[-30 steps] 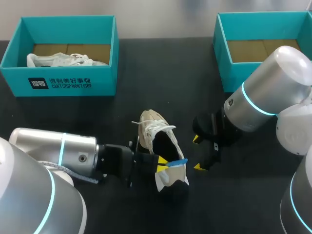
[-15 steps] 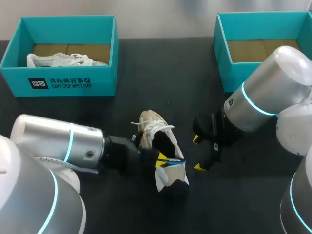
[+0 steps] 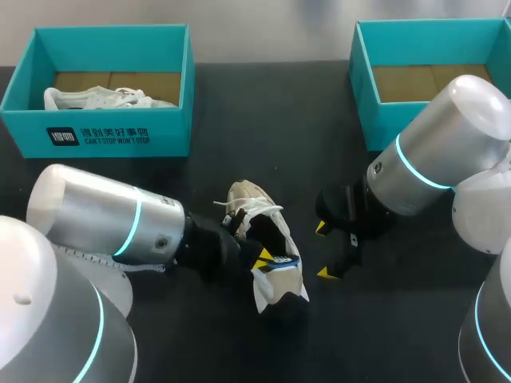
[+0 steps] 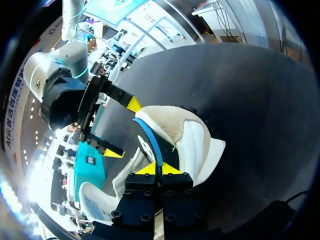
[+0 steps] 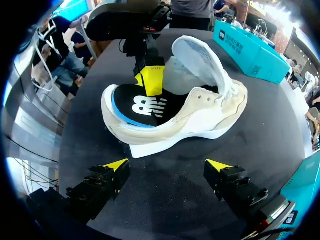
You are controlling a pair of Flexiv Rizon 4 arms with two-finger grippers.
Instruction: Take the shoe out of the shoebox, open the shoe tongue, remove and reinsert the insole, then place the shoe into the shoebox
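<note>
A cream shoe (image 3: 254, 209) lies mid-table, toe toward the far side. Its white tongue (image 5: 200, 55) is folded up and away from the opening. A black insole with a blue rim (image 5: 134, 111) sits in the shoe, its heel end raised above the collar. My left gripper (image 3: 267, 257) is shut on that raised end; the left wrist view shows the blue edge (image 4: 150, 142) pinched by the left gripper (image 4: 159, 170). My right gripper (image 3: 327, 249) hangs open just right of the shoe, touching nothing; in its own view the right gripper (image 5: 165, 169) faces the shoe's side (image 5: 200, 117).
A teal shoebox (image 3: 172, 88) at the back left holds a second pale shoe (image 3: 104, 98). Another teal shoebox (image 3: 367, 80) stands at the back right, showing only its cardboard floor. Bare black tabletop lies between the boxes and the shoe.
My left arm has swung in toward the shoe, and its wrist has turned. The pinched insole end has shifted slightly toward the far side. The right arm has stayed still.
</note>
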